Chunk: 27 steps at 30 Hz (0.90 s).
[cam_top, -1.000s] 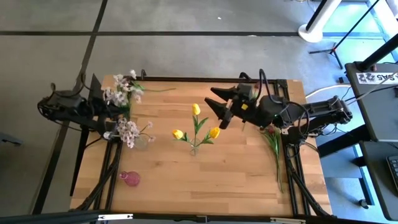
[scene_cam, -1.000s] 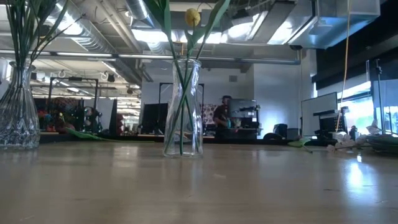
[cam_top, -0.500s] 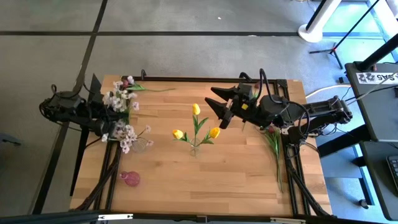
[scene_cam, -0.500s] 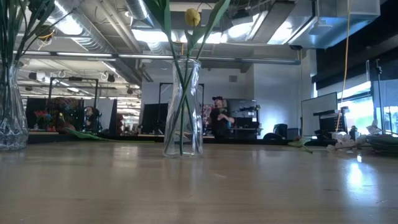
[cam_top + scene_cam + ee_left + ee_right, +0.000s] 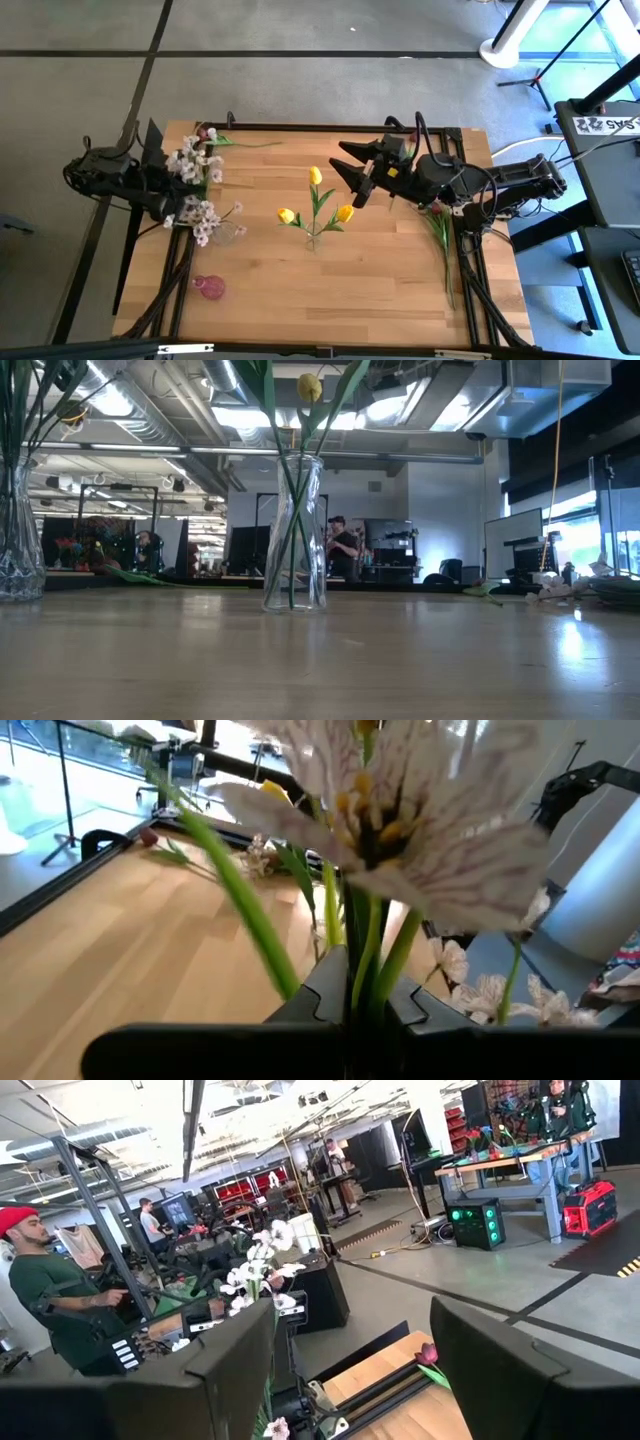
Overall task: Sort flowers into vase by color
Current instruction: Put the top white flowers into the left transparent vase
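Flowers: yellow tulips (image 5: 314, 205) seated in centre vase (image 5: 295, 530) | white-pink spray (image 5: 190, 160) clamped by left gripper (image 5: 172, 178) at table's left edge | red blooms (image 5: 436, 212) unsorted beside right gripper (image 5: 352, 166), held wide.

Overhead view: even, diffuse light on the wooden table (image 5: 380, 270), with only soft shadows beneath the arms. Table-level view: backlit; ceiling lamps (image 5: 110, 402) flare white, the tabletop stays dim with a pale sheen on its far part, and the near boards are out of focus. Left wrist view: the white blossom (image 5: 400, 820) close to the lens is blurred, and the bright background is washed out. Right wrist view: bright hall (image 5: 420, 1140); the near dark fingers (image 5: 230, 1370) are soft and in shade.
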Available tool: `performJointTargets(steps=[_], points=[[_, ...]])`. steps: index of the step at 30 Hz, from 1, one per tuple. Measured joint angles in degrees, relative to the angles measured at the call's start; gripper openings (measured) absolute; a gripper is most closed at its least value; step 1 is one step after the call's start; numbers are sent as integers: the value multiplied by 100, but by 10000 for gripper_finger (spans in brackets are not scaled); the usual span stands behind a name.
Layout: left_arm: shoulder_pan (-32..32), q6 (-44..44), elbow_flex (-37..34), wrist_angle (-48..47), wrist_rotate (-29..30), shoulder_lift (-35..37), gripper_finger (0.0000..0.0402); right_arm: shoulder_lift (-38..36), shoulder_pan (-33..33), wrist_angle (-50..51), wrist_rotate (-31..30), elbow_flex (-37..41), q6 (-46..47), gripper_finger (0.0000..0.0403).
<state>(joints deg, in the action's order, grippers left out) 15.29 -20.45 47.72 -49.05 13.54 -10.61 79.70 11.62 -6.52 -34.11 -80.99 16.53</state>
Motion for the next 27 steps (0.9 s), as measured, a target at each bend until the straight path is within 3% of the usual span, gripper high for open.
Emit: performJointTargets(steps=[11, 18, 27], points=[[1, 273, -428, 224, 63, -9, 8, -4, 0, 116, 0, 0, 339, 266], [0, 952, -201, 611, -14, -6, 10, -4, 0, 109, 0, 0, 490, 266], [2, 954, -127, 15, -228, -2, 7, -4, 0, 109, 0, 0, 490, 266]])
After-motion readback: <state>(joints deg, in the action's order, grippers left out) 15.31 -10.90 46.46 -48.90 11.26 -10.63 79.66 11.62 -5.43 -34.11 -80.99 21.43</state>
